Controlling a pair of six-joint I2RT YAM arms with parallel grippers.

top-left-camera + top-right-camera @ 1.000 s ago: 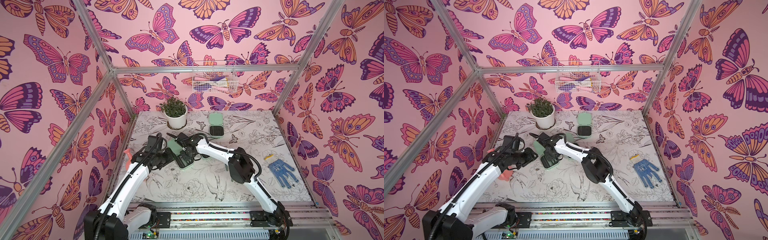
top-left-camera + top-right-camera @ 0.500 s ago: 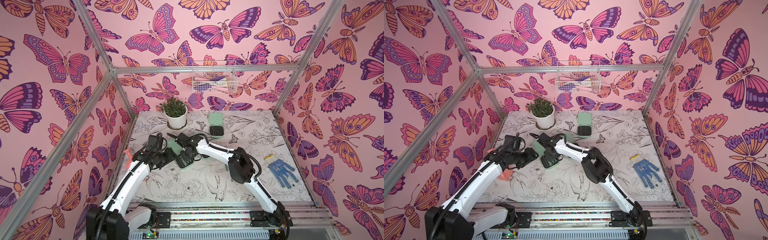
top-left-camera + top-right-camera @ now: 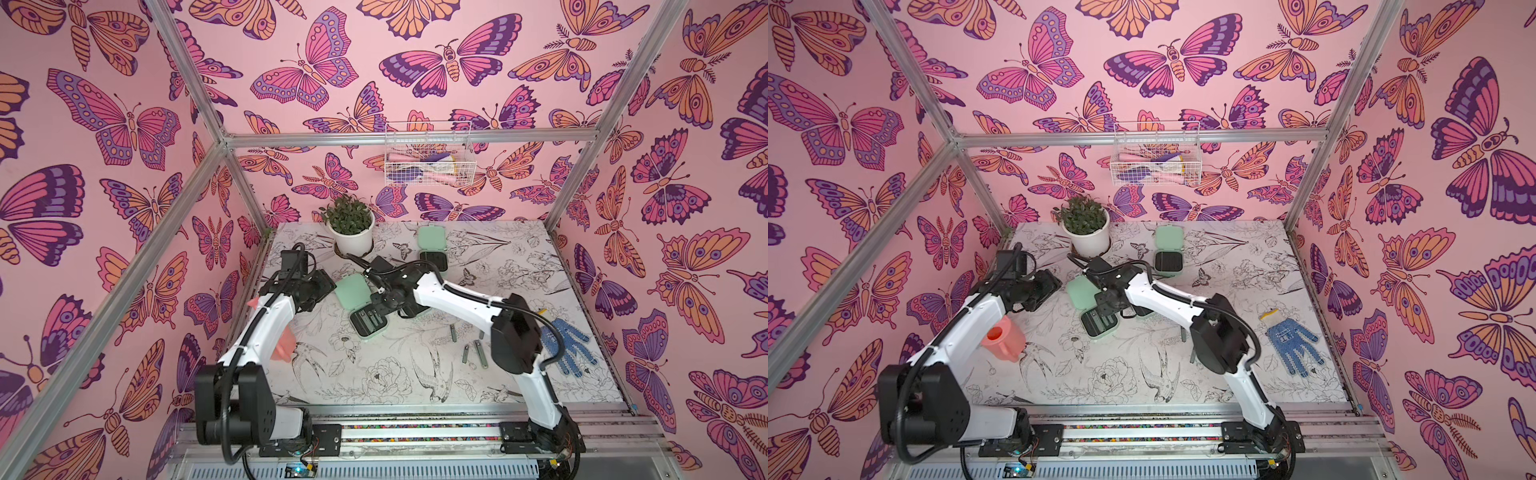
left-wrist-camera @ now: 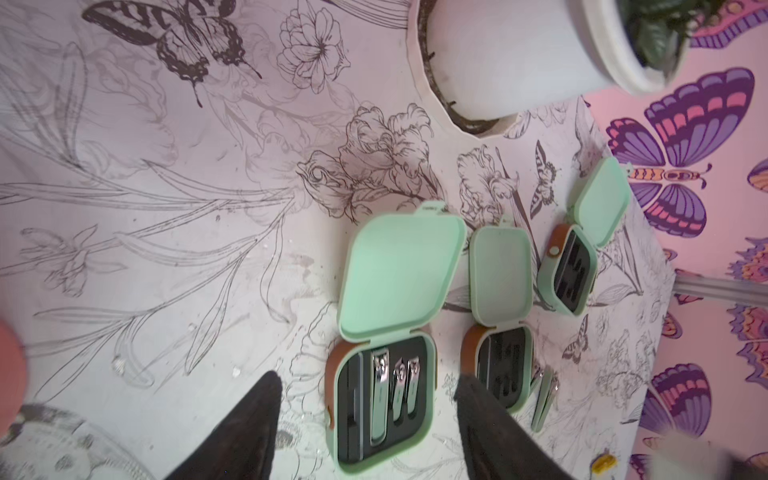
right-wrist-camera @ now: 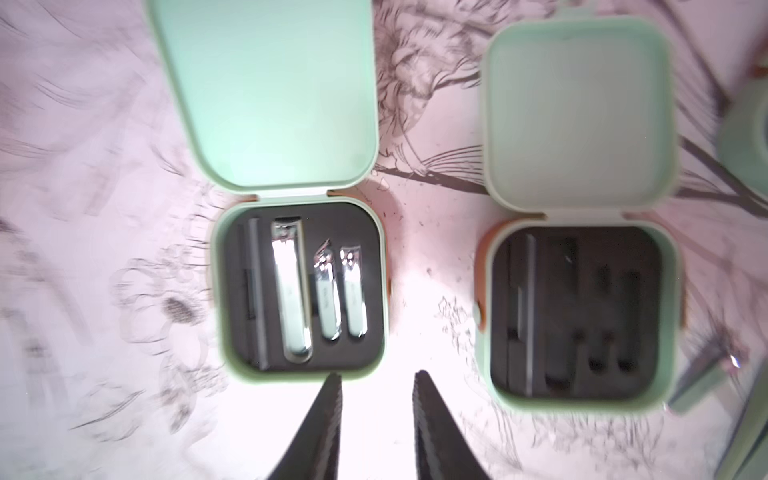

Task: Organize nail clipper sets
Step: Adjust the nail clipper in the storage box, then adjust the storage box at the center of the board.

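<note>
Both pincers are open and hold nothing. The left pincer (image 4: 365, 376) has its 2 black fingers spread wide and hangs just beside the lid of the first case (image 4: 386, 399). The right pincer (image 5: 377, 374) has a narrower gap and sits at that case's rim.

3 mint-green cases lie open on the worktop (image 3: 374, 374). The first case, near the middle of the worktop in both top views, holds 3 clippers (image 5: 291, 286) in its black insert, 1 long and 2 short, with a slim grey bar (image 5: 257, 291) alongside. The second case (image 5: 582, 311) sits just beside it with most slots bare, and 2 loose clippers (image 4: 544, 399) lie against its outer side. The third case (image 3: 432, 249) lies further back, near the plant pot (image 3: 353, 237).

More clippers (image 3: 473, 353) lie scattered on the worktop near the right arm's elbow, between the cases and the blue glove (image 3: 569, 349). A pink watering can (image 3: 1003, 336) stands behind the left arm.
</note>
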